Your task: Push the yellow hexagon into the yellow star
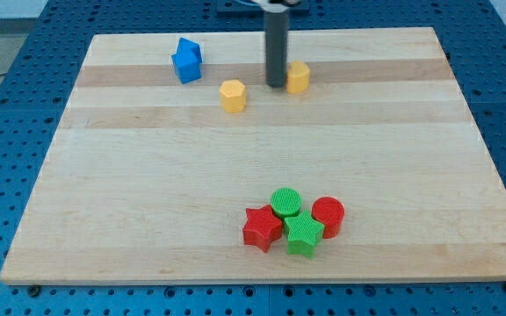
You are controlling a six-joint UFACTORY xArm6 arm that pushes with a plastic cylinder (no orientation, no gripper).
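My tip [276, 85] rests on the counter [148, 219] near the view's top, just right of centre; the rod ends plainly and carries no jaws, so nothing is grasped or released. Immediately to the view's right of my tip, touching or very nearly touching the rod, stands a yellow block [299, 77]; its outline is partly hidden by the rod, so star or hexagon cannot be told with certainty. To the view's left of my tip and slightly toward the view's bottom, clearly apart from it, lies a second yellow block [233, 95], which appears hexagonal. My tip thus stands between the two yellow blocks, much closer to the right-hand one. Farther to the view's left, near the counter's top edge, sit two blue blocks [186, 61] pressed together; their shapes are not distinct. Well apart from my tip, toward the view's bottom, four blocks form a tight cluster: a green cylinder [285, 203], a red cylinder [328, 215], a green star [305, 234] and a red star [262, 227], each touching its neighbours.
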